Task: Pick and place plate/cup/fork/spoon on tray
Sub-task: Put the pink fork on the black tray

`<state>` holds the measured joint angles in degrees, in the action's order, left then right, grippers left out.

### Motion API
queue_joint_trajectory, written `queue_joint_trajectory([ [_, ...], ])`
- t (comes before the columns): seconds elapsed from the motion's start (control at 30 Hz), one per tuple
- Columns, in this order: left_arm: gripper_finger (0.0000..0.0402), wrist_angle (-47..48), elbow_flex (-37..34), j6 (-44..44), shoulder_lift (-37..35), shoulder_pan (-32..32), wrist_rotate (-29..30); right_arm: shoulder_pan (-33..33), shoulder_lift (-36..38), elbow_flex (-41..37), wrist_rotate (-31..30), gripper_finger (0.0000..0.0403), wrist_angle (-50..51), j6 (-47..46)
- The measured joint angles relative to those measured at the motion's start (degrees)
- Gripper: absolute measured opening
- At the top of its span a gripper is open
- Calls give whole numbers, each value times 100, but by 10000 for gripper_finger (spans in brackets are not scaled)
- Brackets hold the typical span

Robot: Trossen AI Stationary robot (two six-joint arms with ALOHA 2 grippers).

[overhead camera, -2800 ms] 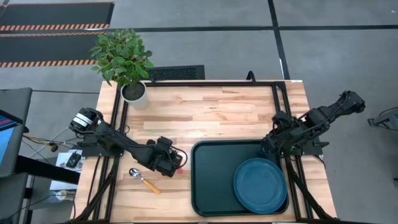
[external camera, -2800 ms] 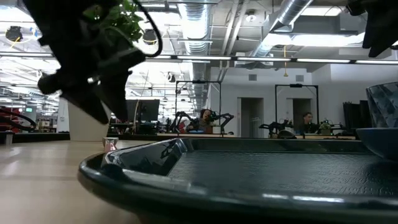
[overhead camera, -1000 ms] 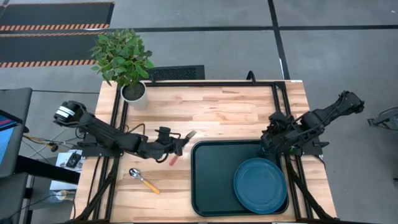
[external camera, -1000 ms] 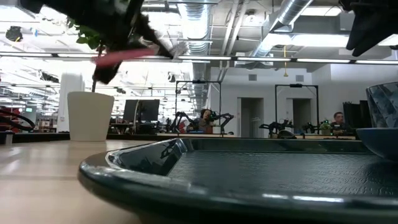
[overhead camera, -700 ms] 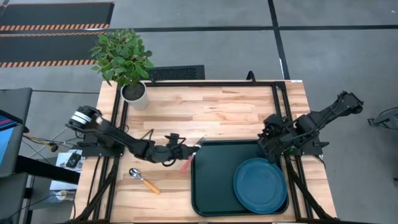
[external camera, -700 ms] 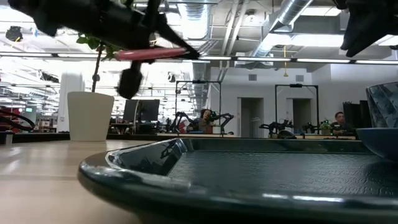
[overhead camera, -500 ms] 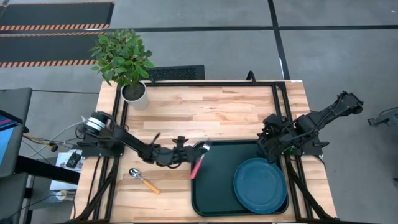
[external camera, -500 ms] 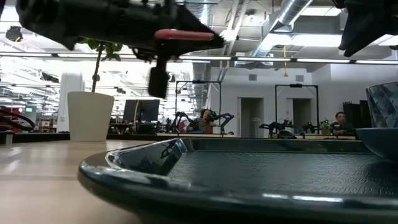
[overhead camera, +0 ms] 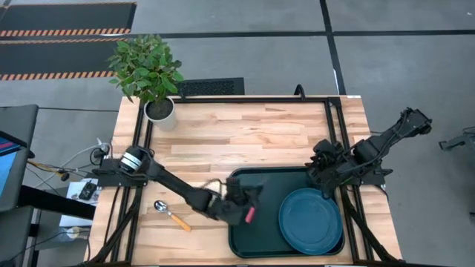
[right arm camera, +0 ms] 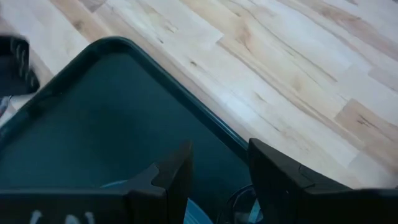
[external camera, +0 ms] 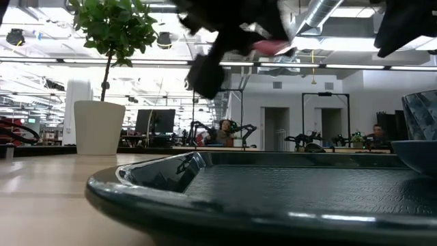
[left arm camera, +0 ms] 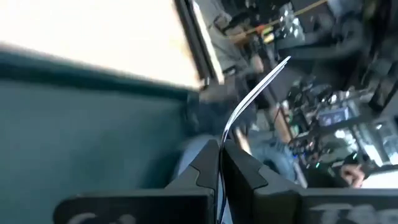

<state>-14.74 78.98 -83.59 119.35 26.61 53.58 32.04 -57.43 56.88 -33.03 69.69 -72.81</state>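
My left gripper hangs over the left part of the dark green tray, shut on the fork. The fork's red handle shows beside the gripper, and again high above the tray in the low view. The teal plate lies in the tray's right half, over its right rim. The orange-handled spoon lies on the wood left of the tray. My right gripper stands open over the tray's far right corner. The cup shows at the right edge of the low view. My left gripper pinches the fork between its two shut fingers, on the thin metal part just past the fingertips. The silver end sticks out beyond the fingers, seen edge-on. The arm reaches in from the table's left. The fork is lifted clear, above the tray's floor.
A white pot with a green plant stands at the table's far left corner. Bare wood stretches between the pot and the tray. The tray's middle is bare. People sit at desks in the room behind.
My left gripper has carried the fork from over the bare wood toward the table's right and near edges. It has crossed the tray's left rim and now hangs over the tray. It has shut on the fork, which has come clear of the table.
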Motion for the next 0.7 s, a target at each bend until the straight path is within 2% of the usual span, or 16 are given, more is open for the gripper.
queue_joint_trajectory([
  [0.23, 0, 204, 1458, -1467, 1521, 266, 152, 511, -163, 0, 3, 179, 11, -5],
  [0.3, 0, 264, 1752, -1768, 1760, 271, 299, 703, -219, 0, 6, 179, 10, -38],
  [0.43, 0, 605, 2274, -1904, 1951, 266, 488, 1070, -335, 0, 10, 179, -23, -69],
  [0.63, 0, 2208, 2876, -1922, 1957, 187, 849, 1503, -494, 0, 7, 179, -33, -217],
  [0.7, 0, 2485, 3081, -1915, 1960, 148, 845, 1607, -555, 0, -20, 179, -74, -207],
])
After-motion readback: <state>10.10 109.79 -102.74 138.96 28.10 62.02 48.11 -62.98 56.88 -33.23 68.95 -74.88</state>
